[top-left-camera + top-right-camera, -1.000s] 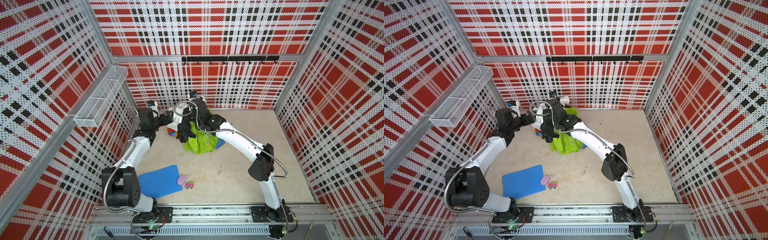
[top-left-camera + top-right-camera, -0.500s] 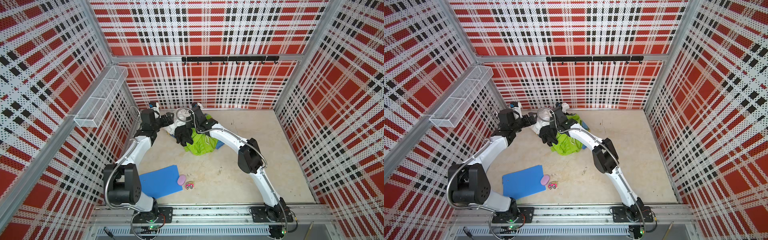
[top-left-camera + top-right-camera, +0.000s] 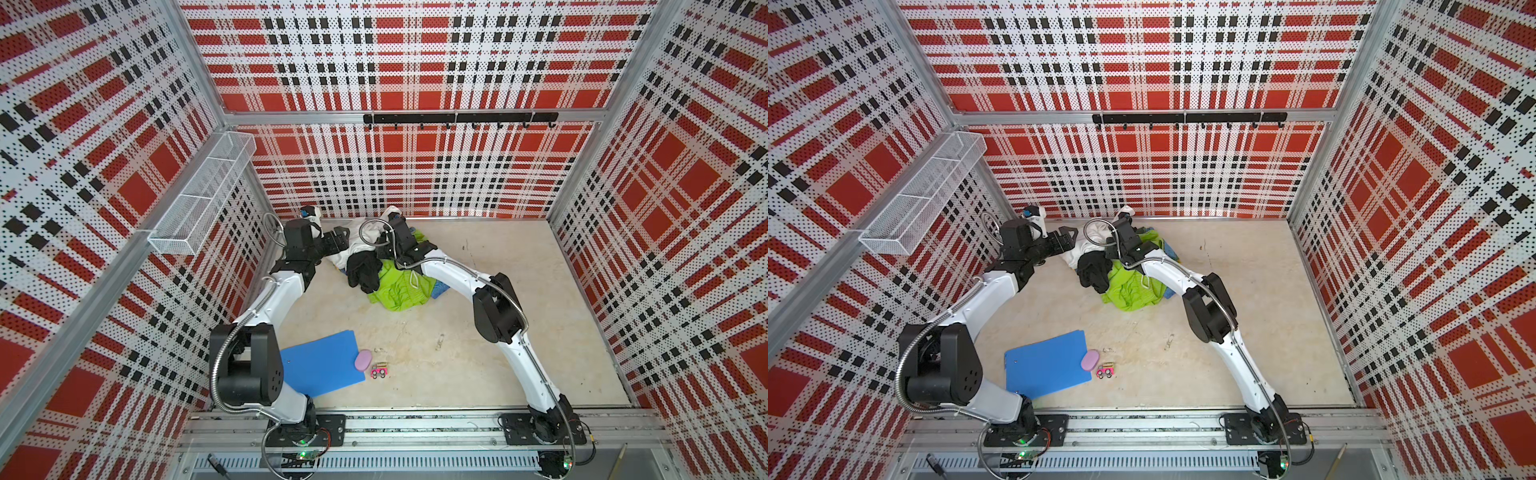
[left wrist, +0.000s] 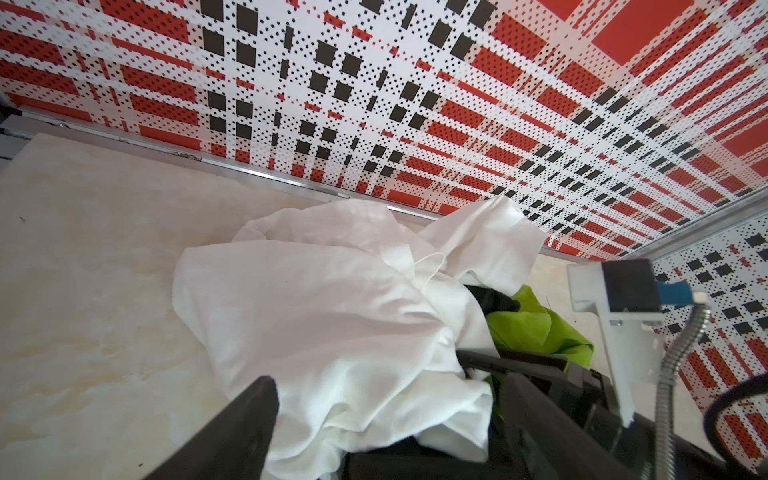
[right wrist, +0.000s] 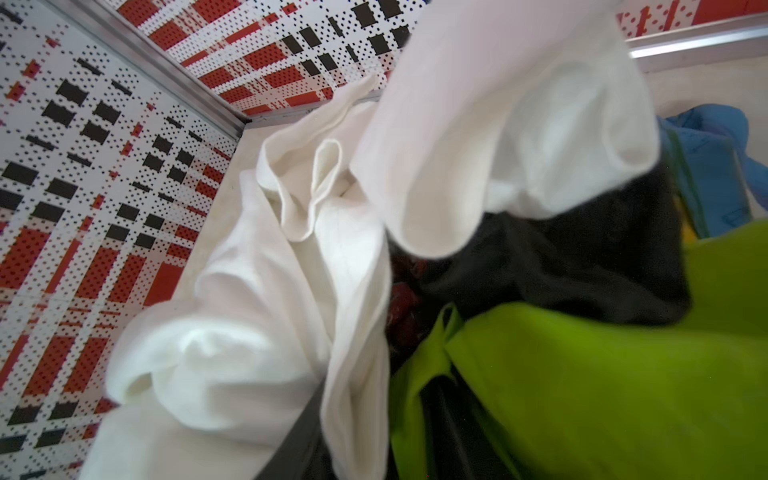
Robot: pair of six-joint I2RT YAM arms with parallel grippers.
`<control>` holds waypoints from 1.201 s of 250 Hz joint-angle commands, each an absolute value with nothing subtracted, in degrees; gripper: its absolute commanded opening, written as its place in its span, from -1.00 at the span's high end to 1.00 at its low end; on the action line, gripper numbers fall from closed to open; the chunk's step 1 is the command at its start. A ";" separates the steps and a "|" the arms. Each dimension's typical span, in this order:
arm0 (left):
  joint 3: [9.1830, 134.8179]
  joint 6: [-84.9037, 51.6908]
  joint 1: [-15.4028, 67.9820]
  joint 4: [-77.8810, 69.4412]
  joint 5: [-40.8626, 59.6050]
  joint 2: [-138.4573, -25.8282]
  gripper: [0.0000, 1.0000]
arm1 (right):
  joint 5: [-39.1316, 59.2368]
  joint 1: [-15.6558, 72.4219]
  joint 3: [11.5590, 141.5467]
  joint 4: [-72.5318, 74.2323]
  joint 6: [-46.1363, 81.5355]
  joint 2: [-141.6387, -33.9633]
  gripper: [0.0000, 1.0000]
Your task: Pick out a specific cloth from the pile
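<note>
The pile lies by the back wall. Its lime-green cloth spreads at the front, with a pale drawstring showing. A black shirt lies on its left edge, and a white garment is behind. My left gripper is open at the pile's left, white fabric bunched between its fingers. My right gripper is down in the pile, open, with a white fold and a green fold loose between the fingers.
A blue board lies front left, with a lilac oval and a small pink toy car beside it. A blue cloth peeks from the pile's right. A wire basket hangs on the left wall.
My right wrist has come down onto the pile and its elbow has drawn in toward it. The black shirt has settled lower. The left arm has hardly moved.
</note>
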State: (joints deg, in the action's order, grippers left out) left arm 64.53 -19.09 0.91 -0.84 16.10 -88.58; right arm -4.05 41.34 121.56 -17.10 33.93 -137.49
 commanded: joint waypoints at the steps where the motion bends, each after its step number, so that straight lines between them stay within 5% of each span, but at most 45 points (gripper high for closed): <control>1: 65.04 -19.34 1.71 -1.41 16.44 -89.10 -0.75 | -2.55 40.93 117.12 -11.78 32.73 -129.13 0.11; 115: 70.11 -17.75 15.64 11.99 0.04 -91.04 -0.66 | -5.42 40.07 96.38 -4.65 27.57 -108.03 -0.20; 203: 77.25 -21.59 15.40 12.96 -2.56 -104.41 -0.66 | -3.99 40.03 84.48 0.64 25.14 -100.66 -0.39; 248: 80.97 -23.05 13.72 10.40 -1.61 -111.38 -0.65 | -1.34 40.08 79.86 3.95 24.62 -99.07 -0.82; 300: 83.24 -22.34 13.45 9.67 2.04 -116.66 -0.64 | -3.01 39.46 75.07 6.78 25.45 -96.00 -1.00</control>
State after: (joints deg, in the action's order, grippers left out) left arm 82.56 -21.87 13.78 10.02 -0.25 -113.54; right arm -2.59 40.05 76.93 0.71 25.45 -100.20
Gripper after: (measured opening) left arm 0.822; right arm 0.981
